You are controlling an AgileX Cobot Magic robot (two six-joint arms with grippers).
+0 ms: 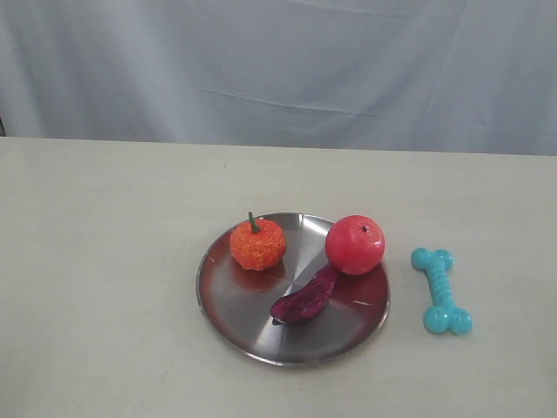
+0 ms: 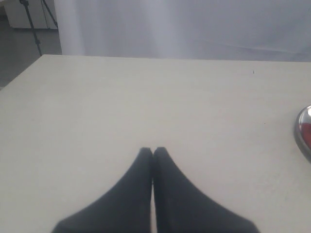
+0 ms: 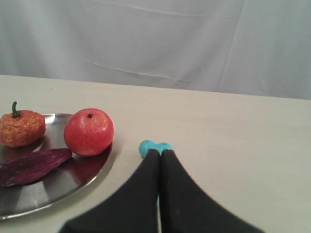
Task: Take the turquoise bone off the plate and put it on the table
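Bone (image 1: 441, 290) is lying on the table (image 1: 104, 279) just beside the plate (image 1: 252, 326), outside the rim on the red fruit's side and not touching it as far as I can see; so going by that, the actual job looks done and we're at the tail end, the back-off step rather than the pick; the plate only carries the orange pumpkin thing (image 1: 258, 244), the red fruit (image 1: 355, 245) and the purple piece (image 1: 305, 298); right gripper (image 3: 160, 153) hangs just outside the plate with its jaws pressed together and nothing between them, one knobbed end of the bone peeking out right past the tips; left gripper (image 2: 153, 151) is on the opposite side of the plate from the bone, also pinched closed on nothing, with only a sliver of rim in its view; neither arm shows in the exterior view; next move, I'd guess, is nothing fancy; keep the right gripper from nudging the bone back toward the plate and pull clear.
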